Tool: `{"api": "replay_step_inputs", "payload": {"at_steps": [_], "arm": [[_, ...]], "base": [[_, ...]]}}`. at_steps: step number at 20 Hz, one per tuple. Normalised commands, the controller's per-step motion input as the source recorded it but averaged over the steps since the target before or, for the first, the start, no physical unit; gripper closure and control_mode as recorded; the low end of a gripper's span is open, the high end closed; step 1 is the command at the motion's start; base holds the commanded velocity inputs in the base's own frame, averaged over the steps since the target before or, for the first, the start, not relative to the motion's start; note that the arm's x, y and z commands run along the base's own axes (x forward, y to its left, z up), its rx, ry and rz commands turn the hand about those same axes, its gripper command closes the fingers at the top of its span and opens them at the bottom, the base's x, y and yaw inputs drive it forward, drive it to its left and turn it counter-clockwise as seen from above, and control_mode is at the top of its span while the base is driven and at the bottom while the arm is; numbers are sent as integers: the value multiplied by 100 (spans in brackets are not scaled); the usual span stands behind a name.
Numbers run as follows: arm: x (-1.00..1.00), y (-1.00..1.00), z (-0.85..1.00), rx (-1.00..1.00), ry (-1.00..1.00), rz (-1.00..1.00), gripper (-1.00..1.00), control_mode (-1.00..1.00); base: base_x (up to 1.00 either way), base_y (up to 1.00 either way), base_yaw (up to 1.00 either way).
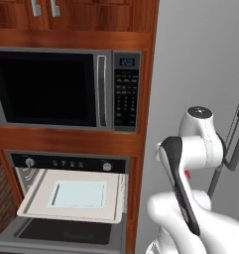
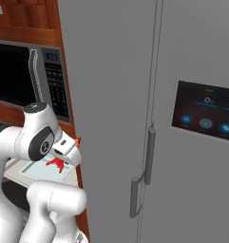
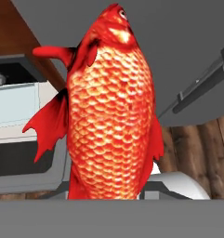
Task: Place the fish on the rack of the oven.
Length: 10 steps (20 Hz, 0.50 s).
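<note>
Right now your claw (image 2: 63, 159) is clamped on the fish (image 3: 111, 107), which hangs head-up close before the hand camera, scales and red fins plain. From the right base camera a red fin shows under the wrist, above the rack (image 1: 76, 194). That rack sits pulled out of the oven (image 1: 66, 163), over its dropped door (image 1: 56, 233), below the microwave (image 1: 66, 89). Beside you stands the grey fridge (image 2: 149, 95).

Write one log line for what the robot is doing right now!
claw: shut on small red-orange scaly fish | fish: carried, off rack | cream-beige flat rack: pulled out, pale blue tray on it | grey oven door: open
</note>
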Motion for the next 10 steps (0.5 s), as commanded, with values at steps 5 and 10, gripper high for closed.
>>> {"api": "replay_step_inputs", "payload": {"at_steps": [5, 10], "arm": [[0, 24, -6, -1, -3, 3, 100, -100], [0, 100, -5, -18, -12, 18, 100, -100]], "base": [[3, 5, -1], [0, 0, 0]]}}
